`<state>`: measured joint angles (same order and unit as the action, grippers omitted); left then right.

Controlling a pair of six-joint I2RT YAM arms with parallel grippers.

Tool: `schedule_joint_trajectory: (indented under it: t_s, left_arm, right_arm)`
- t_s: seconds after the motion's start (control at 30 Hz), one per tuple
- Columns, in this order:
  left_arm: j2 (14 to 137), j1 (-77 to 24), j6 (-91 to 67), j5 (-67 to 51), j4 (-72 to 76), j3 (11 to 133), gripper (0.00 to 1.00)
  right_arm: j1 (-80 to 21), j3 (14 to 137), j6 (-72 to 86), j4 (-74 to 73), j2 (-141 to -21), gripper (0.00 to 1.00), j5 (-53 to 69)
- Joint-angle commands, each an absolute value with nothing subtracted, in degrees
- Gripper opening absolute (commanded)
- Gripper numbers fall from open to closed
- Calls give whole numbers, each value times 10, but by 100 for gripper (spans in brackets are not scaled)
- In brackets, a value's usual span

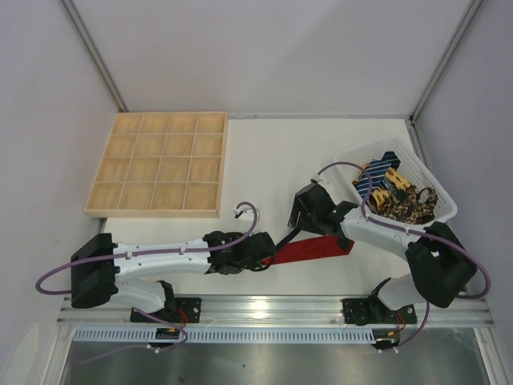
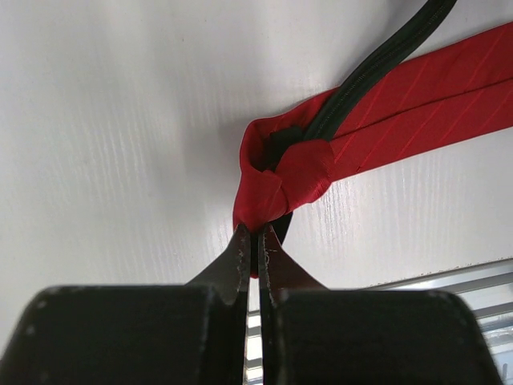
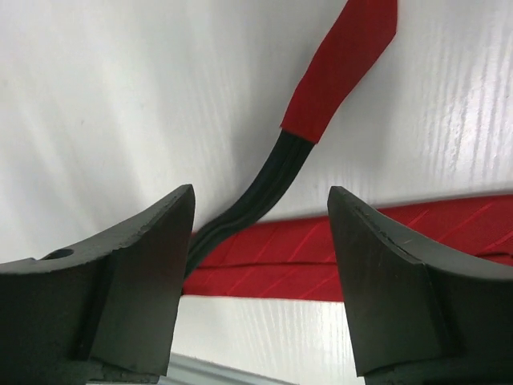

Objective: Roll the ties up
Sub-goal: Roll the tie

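Red tie (image 1: 313, 249) lies flat on table (image 1: 264, 160) between both arms. Left gripper (image 2: 255, 241) fingers clenched on its folded end, likely anchoring the roll's core. Right gripper (image 3: 260, 216) fingers released, straddling the tie's black neck strap (image 3: 256, 196). 1 tie in work; the rest sit in white basket (image 1: 437, 210).

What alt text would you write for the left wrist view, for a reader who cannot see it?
The left end effector, its fingers shut, pinches the folded end of a red necktie on a white table. The tie runs toward the upper right, its dark neck strap curving away toward the top.
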<state>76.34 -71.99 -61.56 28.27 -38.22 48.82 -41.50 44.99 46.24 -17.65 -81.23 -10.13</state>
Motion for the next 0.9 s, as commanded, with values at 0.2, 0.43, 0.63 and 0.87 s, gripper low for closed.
schedule_joint_trajectory:
  t_s: [0.2, 0.43, 0.63, 0.87]
  left_arm:
    - [748, -724, -635, 281, -352, 470, 0]
    - [732, -725, -652, 294, -359, 464, 0]
    - [721, -726, -660, 300, -356, 451, 0]
    - [711, -726, -671, 304, -354, 439, 1]
  right_arm:
    - [-413, 562, 522, -245, -932, 73, -216]
    - [-416, 592, 571, -294, -974, 66, -260]
    - [-422, 570, 580, -290, -964, 40, -260]
    - [-417, 563, 570, -281, -967, 14, -248]
